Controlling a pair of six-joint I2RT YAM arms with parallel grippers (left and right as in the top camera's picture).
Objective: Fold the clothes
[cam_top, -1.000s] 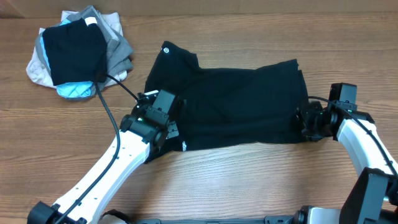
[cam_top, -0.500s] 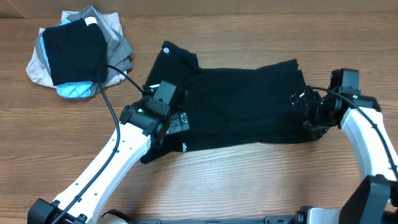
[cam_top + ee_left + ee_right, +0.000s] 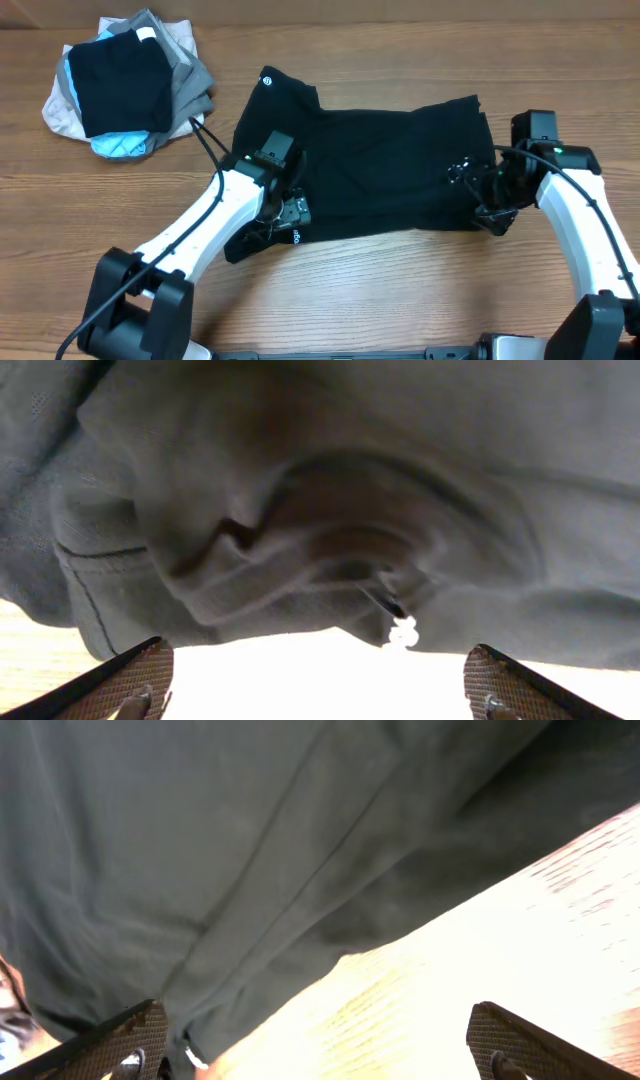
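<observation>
Bare table (image 3: 420,300) runs along the near edge below the black shirt (image 3: 380,160): open passage. Garment pile (image 3: 125,85) blocks the far-left corner. Cable (image 3: 207,140) crosses the gap between pile and shirt. Left hand (image 3: 285,213) and right hand (image 3: 470,190) occupy the shirt's 2 ends, jaws spread; mid-shirt unobstructed.

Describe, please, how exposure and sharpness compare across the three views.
Overhead: evenly lit and sharp, though the black shirt is so dark its folds barely read. Left wrist: the table beneath the shirt is blown out to plain white, and the fabric looks grey and slightly soft. Right wrist: the wood glares too, its grain mostly washed out, and the cloth is blurred.
</observation>
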